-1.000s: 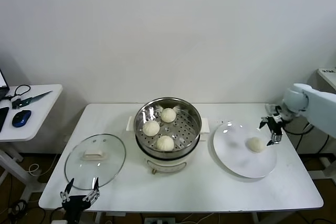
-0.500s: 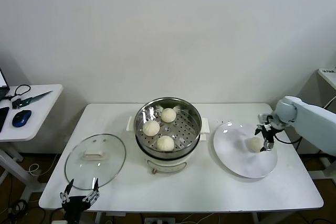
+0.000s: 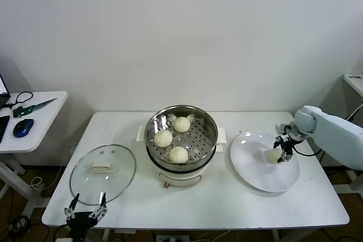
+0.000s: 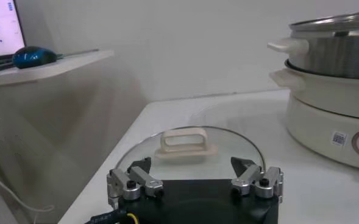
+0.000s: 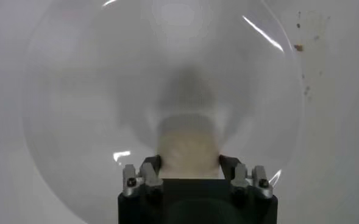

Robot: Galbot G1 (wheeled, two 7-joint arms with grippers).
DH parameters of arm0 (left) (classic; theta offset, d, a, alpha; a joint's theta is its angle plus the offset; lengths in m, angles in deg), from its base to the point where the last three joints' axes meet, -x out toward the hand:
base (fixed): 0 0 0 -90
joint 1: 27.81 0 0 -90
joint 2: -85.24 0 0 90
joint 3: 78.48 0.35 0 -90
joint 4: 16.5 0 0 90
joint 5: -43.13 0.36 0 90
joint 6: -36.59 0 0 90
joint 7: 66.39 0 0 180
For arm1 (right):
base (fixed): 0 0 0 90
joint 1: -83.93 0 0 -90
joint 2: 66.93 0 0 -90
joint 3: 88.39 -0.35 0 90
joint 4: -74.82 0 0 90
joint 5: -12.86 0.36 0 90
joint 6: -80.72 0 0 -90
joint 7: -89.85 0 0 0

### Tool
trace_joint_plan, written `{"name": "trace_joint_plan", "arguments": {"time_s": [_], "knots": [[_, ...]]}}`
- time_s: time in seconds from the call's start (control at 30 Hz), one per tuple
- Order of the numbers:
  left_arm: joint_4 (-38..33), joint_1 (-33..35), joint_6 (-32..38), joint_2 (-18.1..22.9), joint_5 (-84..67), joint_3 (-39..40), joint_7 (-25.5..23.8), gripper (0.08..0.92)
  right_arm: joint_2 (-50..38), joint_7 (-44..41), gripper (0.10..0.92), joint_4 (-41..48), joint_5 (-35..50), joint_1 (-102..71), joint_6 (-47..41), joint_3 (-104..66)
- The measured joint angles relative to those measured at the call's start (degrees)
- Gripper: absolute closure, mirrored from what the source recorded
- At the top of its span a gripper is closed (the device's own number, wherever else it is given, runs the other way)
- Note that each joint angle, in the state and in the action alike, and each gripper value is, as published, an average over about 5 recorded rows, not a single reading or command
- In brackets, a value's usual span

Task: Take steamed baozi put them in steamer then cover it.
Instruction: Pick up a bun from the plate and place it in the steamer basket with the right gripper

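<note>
- Jaws of the right gripper (image 3: pixel 280 149) pinch the last baozi (image 3: pixel 275 155) on the white plate (image 3: pixel 255 173); the wrist view shows a finger (image 5: pixel 149 168) pressed to each flank of that baozi (image 5: pixel 189 149).
- Spread wide, the left gripper (image 3: pixel 86 212) hangs parked just off the table's near left edge, close to the cover (image 3: pixel 102 174), which lies flat.
- White table (image 3: pixel 227 202) stands against a plain white wall; a side desk (image 3: pixel 34 123) with a mouse sits off to the left.
- Bare tabletop runs between plate and steamer (image 3: pixel 181 140) and along the near edge.
- Three buns (image 3: pixel 178 154) lie on the perforated tray; the steamer is uncovered.
</note>
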Motion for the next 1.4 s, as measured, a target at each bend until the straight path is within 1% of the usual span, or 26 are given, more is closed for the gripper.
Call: {"name": "trace_joint_plan", "arguments": {"time_s": [0.17, 0.37, 0.57, 0.77, 0.9, 1.03, 1.23, 1.4], "knots": [[-0.32, -0.02, -0.11, 0.05, 0.06, 0.25, 0.00, 0.177, -1.52, -0.74, 0.397, -3.32, 3.80, 5.53, -0.68, 4.99], [-0.82, -0.19, -0.44, -0.03, 0.10, 0.49, -0.05, 0.177, -0.96, -2.07, 0.397, -10.06, 11.61, 19.95, -1.16, 16.35], [-1.23, -0.50, -0.59, -0.32, -0.11, 0.70, -0.09, 0.177, 3.37, -2.67, 0.395, -17.83, 22.24, 36.74, -2.86, 26.36], [-1.80, -0.55, -0.67, -0.35, -0.45, 0.90, -0.14, 0.177, 9.42, -1.35, 0.395, -24.46, 32.00, 46.25, -6.20, 29.94], [-2.10, -0.31, -0.69, -0.47, -0.73, 0.64, -0.14, 0.177, 13.41, 0.63, 0.396, -27.18, 35.65, 48.07, -8.49, 30.42], [-2.45, -0.22, -0.78, -0.51, -0.94, 0.43, -0.14, 0.177, 17.02, 3.02, 0.395, -28.69, 37.53, 47.34, -10.43, 30.59], [-2.90, 0.01, -0.92, -0.51, -1.04, 0.38, -0.16, 0.177, 21.10, 6.36, 0.395, -29.11, 38.25, 43.54, -12.71, 30.58], [-2.98, 0.06, -0.94, -0.55, -1.10, 0.23, -0.18, 0.177, 22.79, 8.58, 0.396, -28.67, 37.46, 39.73, -14.12, 30.63]]}}
